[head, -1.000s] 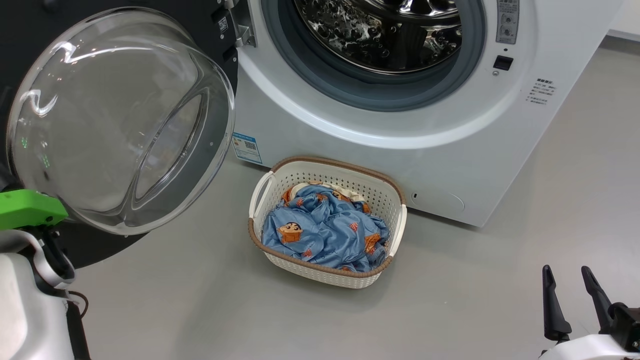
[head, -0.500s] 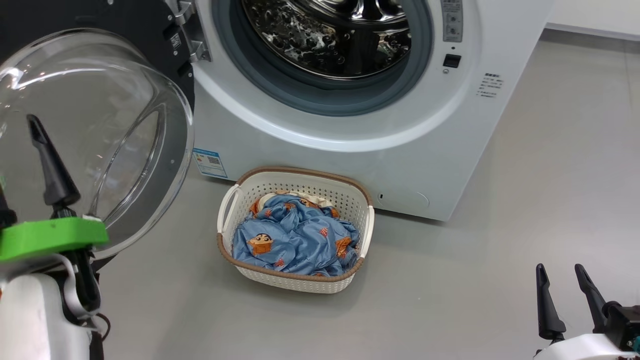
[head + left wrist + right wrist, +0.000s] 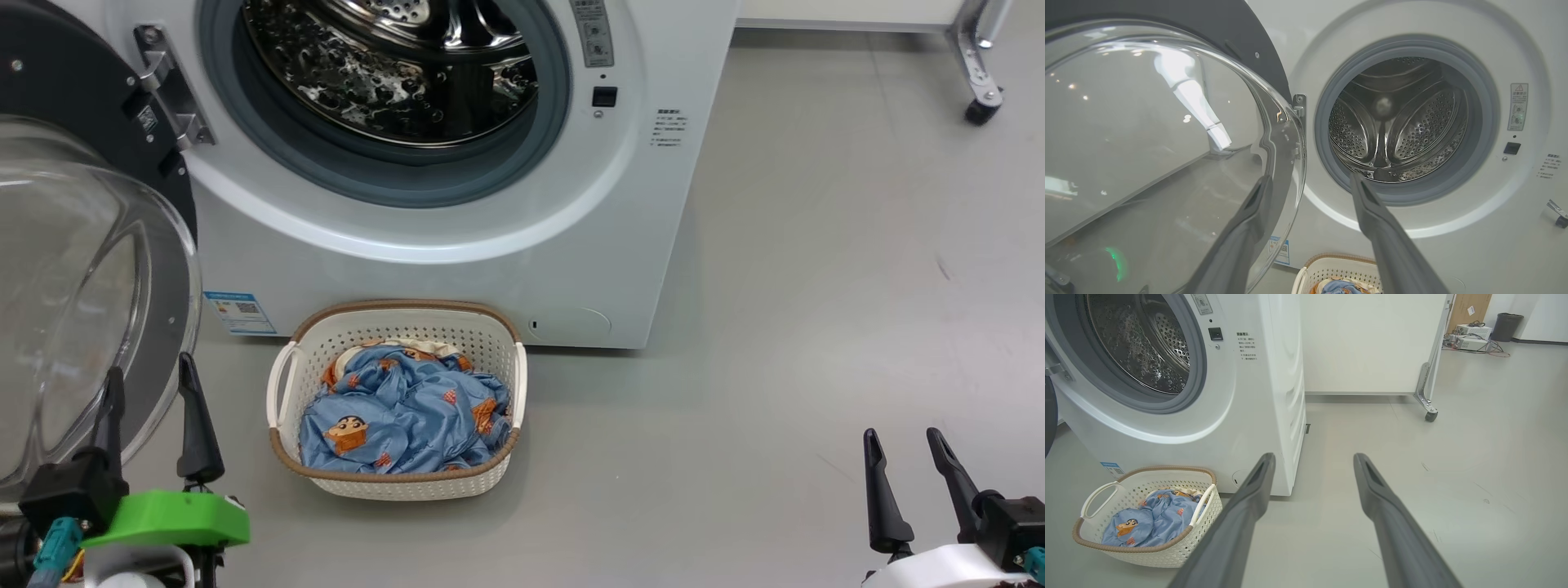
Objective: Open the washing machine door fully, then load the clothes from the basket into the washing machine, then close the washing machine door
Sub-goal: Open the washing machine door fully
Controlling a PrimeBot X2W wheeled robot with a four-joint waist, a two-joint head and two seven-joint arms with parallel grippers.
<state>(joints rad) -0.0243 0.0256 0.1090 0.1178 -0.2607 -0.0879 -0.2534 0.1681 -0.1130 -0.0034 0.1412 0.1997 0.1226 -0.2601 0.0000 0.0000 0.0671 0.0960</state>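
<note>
White washing machine (image 3: pixel 490 269) stands at the upper left of my head view, its shiny steel drum (image 3: pixel 392 73) open and bare. The washing machine door (image 3: pixel 82 286), a clear glass bowl in a black rim, hangs swung out on its hinge to my left, well away from the opening. What has just changed is my left gripper (image 3: pixel 150 366). A second ago it was up at the door with its fingers out of sight. It has since let go and drawn back, and now sits low at my left, fingers spread wide and holding nothing, just beside the glass. My head has turned too, so the whole view has shifted. My right gripper (image 3: pixel 902 434) rests low at my right, also wide and empty, above the grey floor (image 3: pixel 775 327). The basket (image 3: pixel 400 306) sits on the floor just in front of the machine's base, and I cannot tell whether they touch. The clothes (image 3: pixel 400 408), light blue with orange-brown cartoon figures, lie heaped inside it. I judge the door-opening step finished, and lifting the clothes into the drum comes next.
</note>
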